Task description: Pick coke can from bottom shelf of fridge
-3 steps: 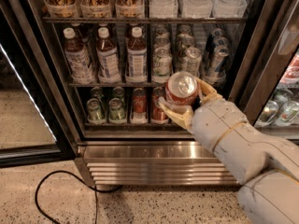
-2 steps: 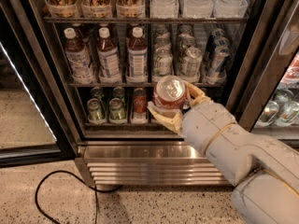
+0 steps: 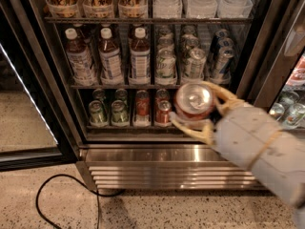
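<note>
Claw (image 3: 196, 109) clamped round the coke can (image 3: 193, 100), top tilted toward us, held in front of the fridge's (image 3: 167, 168) bottom shelf (image 3: 128, 126). Best drawn straight back, grip firm, no twisting. On that shelf: green cans (image 3: 108, 111), more red cans (image 3: 152, 109); bottles (image 3: 109, 56) above.

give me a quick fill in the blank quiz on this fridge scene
1. The gripper is shut on a ___ coke can.
2. It holds the can in front of the ___ shelf of the fridge.
3. At that shelf's left end stand ___ cans.
4. A ___ cable lies looped on the floor.
Missing words: red; bottom; green; black.
</note>
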Available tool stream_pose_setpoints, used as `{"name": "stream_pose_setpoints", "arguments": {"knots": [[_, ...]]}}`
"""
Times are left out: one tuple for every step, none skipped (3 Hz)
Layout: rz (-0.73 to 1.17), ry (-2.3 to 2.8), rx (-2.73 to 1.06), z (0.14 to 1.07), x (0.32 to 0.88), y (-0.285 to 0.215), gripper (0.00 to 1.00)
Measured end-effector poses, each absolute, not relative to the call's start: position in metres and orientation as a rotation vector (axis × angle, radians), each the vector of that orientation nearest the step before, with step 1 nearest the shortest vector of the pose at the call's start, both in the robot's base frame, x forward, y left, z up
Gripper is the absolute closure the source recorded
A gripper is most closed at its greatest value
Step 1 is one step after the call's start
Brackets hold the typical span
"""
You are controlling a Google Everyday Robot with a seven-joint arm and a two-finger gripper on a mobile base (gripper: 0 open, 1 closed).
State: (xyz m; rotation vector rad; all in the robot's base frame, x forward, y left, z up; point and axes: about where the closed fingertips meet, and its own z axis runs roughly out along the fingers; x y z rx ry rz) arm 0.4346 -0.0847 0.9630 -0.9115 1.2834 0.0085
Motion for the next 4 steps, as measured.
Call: {"name": "stream_pose_setpoints", "arguments": {"knots": [[-0.065, 1.247, -0.912, 1.008, 0.402, -0.161, 1.0], [-0.051, 1.207, -0.953, 1.017, 0.388, -0.161, 1.0], [-0.042, 1.207, -0.969, 1.017, 0.393, -0.156, 1.0], [0.045, 1.167, -1.024, 1.017, 0.409, -0.139, 1.0]]}}
